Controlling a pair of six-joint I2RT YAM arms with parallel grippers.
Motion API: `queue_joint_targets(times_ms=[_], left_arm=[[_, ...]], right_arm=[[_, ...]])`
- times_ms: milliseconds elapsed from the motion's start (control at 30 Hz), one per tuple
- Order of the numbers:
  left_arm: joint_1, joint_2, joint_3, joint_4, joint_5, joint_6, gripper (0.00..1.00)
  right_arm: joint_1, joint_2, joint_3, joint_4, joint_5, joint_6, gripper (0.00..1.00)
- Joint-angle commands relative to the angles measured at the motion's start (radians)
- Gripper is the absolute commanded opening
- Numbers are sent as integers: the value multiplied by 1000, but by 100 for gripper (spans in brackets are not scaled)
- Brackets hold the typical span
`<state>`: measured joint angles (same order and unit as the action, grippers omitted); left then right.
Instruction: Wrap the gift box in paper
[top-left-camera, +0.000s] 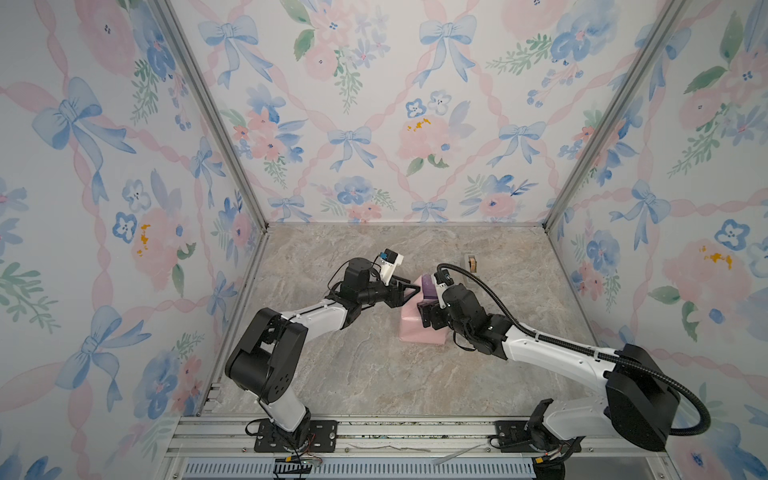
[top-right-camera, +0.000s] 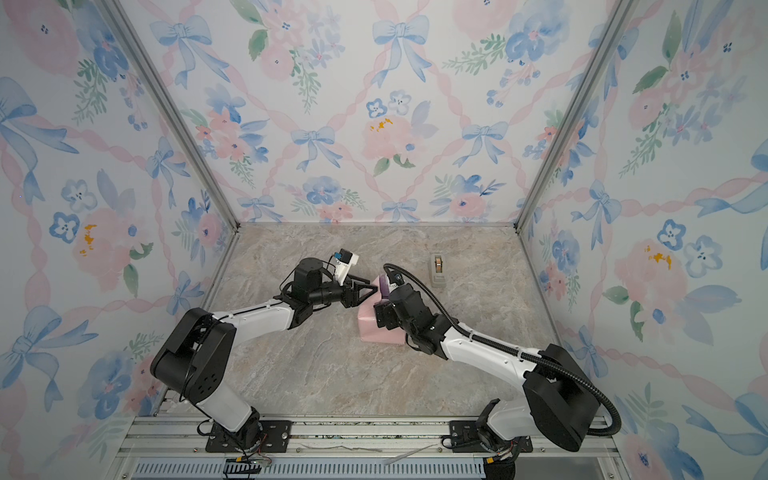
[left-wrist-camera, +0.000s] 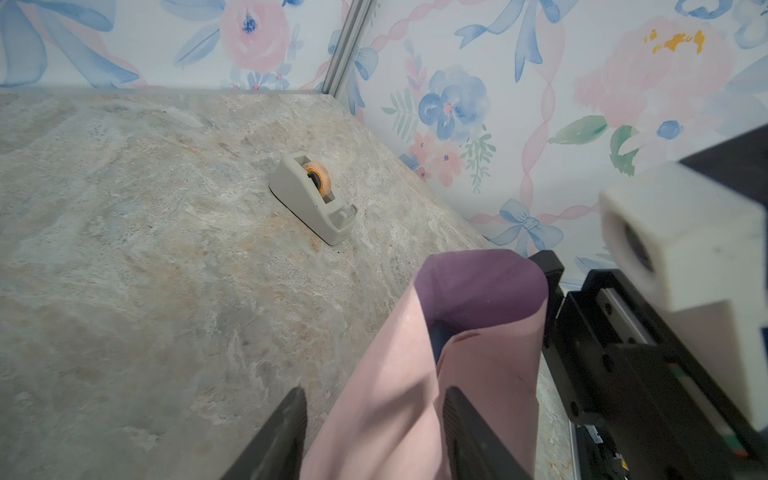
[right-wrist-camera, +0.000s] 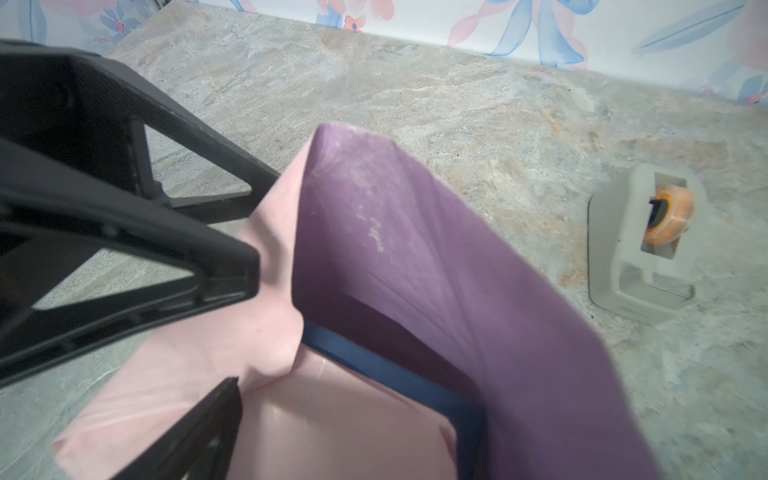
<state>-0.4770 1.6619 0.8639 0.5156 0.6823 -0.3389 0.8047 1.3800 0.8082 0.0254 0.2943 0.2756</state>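
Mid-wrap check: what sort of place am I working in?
Probably a staged robot test booth: floral bow-patterned wallpaper panels, silver aluminium frame posts, two black-and-white arms bolted to a slotted metal rail.

Squinted at every view and honestly there's no text, brand, number or sign I can read anywhere, not even on the beige tape dispenser (left-wrist-camera: 299, 199) or the purple-and-pink paper (right-wrist-camera: 415, 249).
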Motion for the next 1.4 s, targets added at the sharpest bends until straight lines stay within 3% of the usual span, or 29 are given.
queue_joint_targets(times_ms=[0,167,367,700,900,1133,1367], left_arm=[[5,37,26,-1,59,32,53],[6,70,27,-1,91,56,47],[6,89,26,0,107,81,42],[6,103,12,-1,150,116,24],[4,100,11,-2,160,115,15],[4,75,0,-2,147,113,11],[-1,62,-3,-1,140,112,8]], right_arm=[[-10,-22,-16,-27,-15,-15,92],[-11,-96,-26,-25,-31,-6,91],[-42,-244,-78,-4,-161,10,91],[-237,-431,-191,29,-378,131,90],[-269,-447,-196,-48,-379,140,88],[-375,-510,-268,41,-480,227,88],[-460,-506,-297,-2,-473,288,87]])
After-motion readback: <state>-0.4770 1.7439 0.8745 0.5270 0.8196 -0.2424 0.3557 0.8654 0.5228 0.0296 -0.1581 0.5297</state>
